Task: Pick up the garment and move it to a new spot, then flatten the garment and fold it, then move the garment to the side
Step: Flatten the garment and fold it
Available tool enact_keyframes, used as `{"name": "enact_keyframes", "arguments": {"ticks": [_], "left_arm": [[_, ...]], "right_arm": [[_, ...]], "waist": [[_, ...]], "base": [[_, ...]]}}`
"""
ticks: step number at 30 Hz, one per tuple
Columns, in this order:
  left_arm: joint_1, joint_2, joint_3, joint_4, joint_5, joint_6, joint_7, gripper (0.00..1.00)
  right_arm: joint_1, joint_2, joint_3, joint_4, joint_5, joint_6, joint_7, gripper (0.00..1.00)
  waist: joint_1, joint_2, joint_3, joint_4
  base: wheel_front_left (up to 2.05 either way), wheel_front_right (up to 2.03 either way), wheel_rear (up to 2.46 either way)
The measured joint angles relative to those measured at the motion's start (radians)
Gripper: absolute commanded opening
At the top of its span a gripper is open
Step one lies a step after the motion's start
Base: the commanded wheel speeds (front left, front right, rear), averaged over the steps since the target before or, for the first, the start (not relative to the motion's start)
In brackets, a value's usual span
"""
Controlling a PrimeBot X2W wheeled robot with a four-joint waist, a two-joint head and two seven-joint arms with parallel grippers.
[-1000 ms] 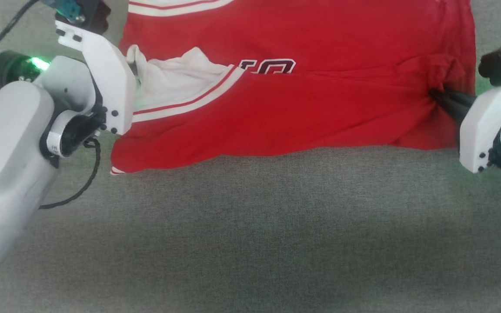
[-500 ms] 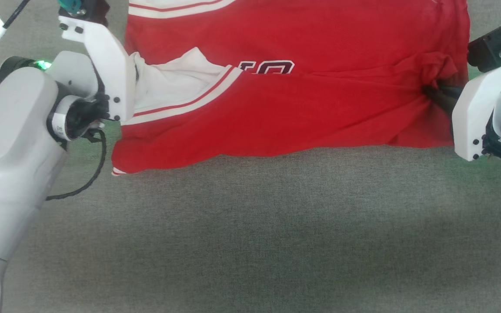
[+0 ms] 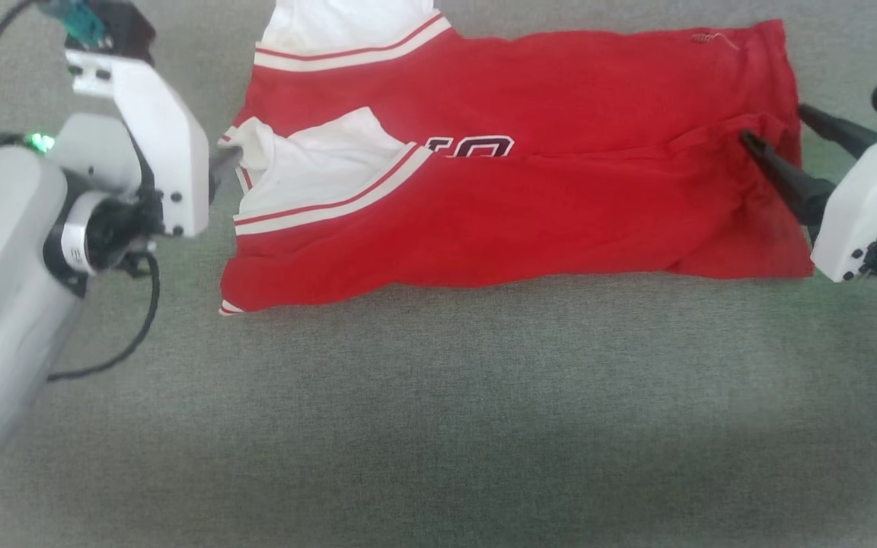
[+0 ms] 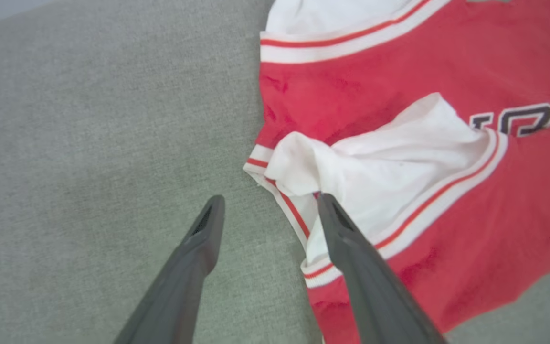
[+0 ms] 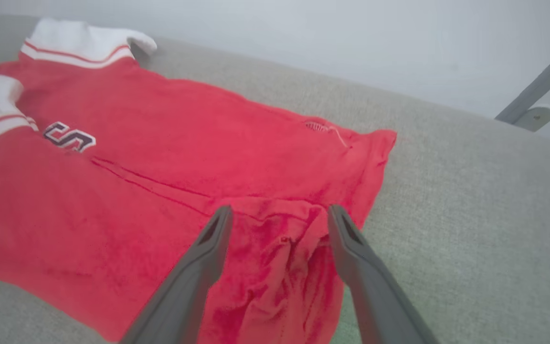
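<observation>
Two grippers, both spreading wide, gripping nothing. Left gripper [image 4: 270, 199] is hanging at the garment's white-sleeve end; right gripper [image 5: 280, 210] at its red hem end. One garment [image 3: 560, 205] is lying folded over on grey fabric surface [image 3: 438, 418].

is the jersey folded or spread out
Folded once: on the garment the near half lies over the far half, hiding most of the lettering.

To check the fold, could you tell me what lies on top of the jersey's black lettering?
Only a strip of lettering shows beside the white sleeve; a folded-over red panel of the jersey covers the rest.
</observation>
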Motion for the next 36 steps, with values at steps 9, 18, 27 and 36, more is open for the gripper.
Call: {"name": "enact_keyframes", "arguments": {"ticks": [9,18,27,36], "left_arm": [[0.150,0.082,0.001,-0.234,-0.048,0.138,0.107,1.00],[0.272,0.142,0.012,-0.357,-0.089,0.267,0.166,1.00],[0.320,0.142,0.042,-0.331,-0.128,0.338,0.176,1.00],[0.318,0.106,0.043,-0.286,-0.138,0.292,0.155,0.00]], "right_arm": [[0.119,0.077,-0.217,-0.079,-0.143,0.000,-0.186,1.00],[0.247,0.221,-0.452,-0.189,-0.316,0.000,-0.254,1.00],[0.366,0.290,-0.523,-0.309,-0.350,0.000,-0.136,1.00],[0.428,0.283,-0.490,-0.328,-0.282,0.000,0.082,1.00]], "waist": [[0.0000,0.0000,-0.031,-0.029],[0.0000,0.0000,-0.020,-0.080],[0.0000,0.0001,0.008,-0.117],[0.0000,0.0001,0.018,-0.106]], "base": [[0.00,0.00,0.00],[0.00,0.00,0.00],[0.00,0.00,0.00],[0.00,0.00,0.00]]}}
